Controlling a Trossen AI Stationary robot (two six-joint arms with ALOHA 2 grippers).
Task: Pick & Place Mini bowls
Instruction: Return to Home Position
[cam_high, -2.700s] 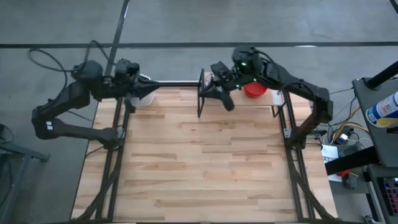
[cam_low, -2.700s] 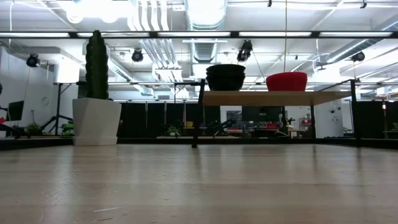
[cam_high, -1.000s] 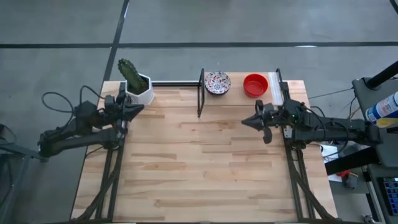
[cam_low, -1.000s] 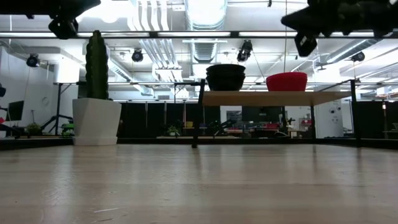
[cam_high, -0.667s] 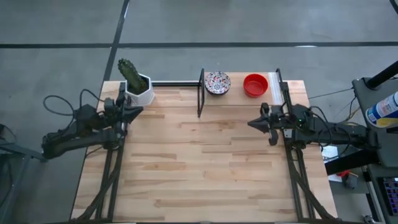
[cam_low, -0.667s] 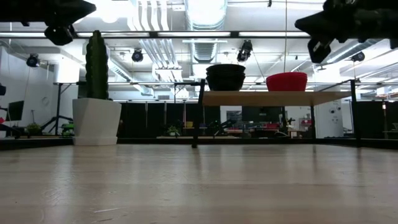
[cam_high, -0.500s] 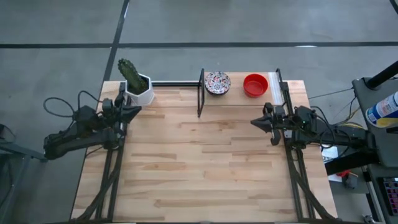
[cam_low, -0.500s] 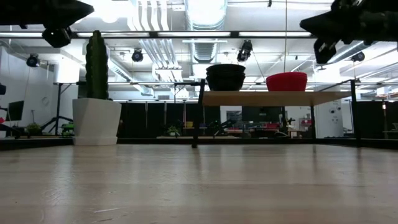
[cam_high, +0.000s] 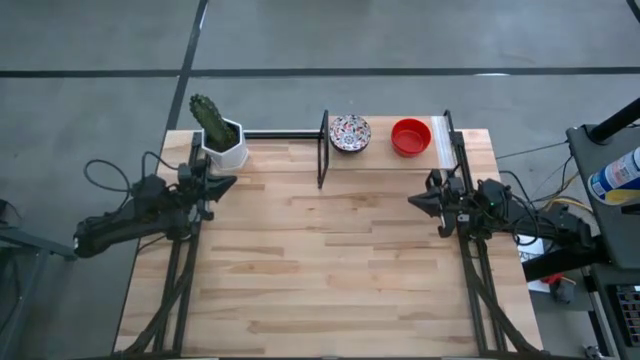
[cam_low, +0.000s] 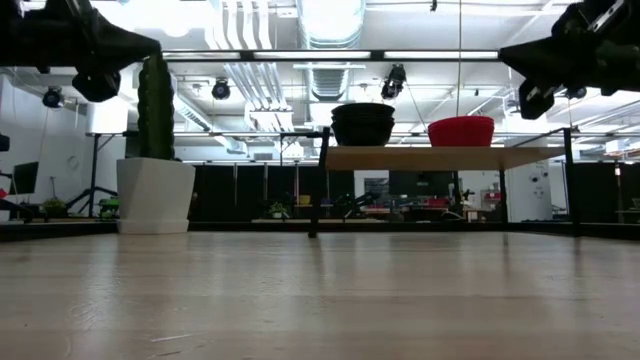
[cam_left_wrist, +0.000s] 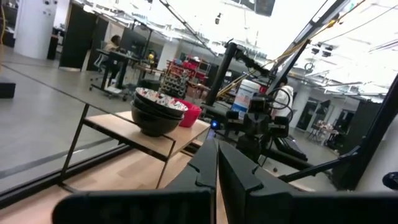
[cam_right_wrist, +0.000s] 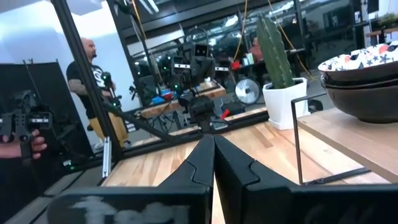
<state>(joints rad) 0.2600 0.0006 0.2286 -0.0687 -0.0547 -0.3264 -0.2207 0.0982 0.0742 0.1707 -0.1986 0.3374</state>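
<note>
High view shows patterned bowls (cam_high: 350, 133), red bowls (cam_high: 410, 137) on shelf (cam_high: 381, 146).

You have the shelf (cam_low: 440, 158) at the table's (cam_high: 320, 260) back edge. On it the left bowl stack (cam_high: 350, 133) and the right bowl stack (cam_high: 410, 137) stand apart. The cactus pot (cam_high: 222, 145) sits back left, with the left gripper (cam_high: 228, 182) just before it. The right gripper (cam_high: 415, 200) hangs seemingly over the right edge.

Bright overhead glare, backlit silhouettes
</note>
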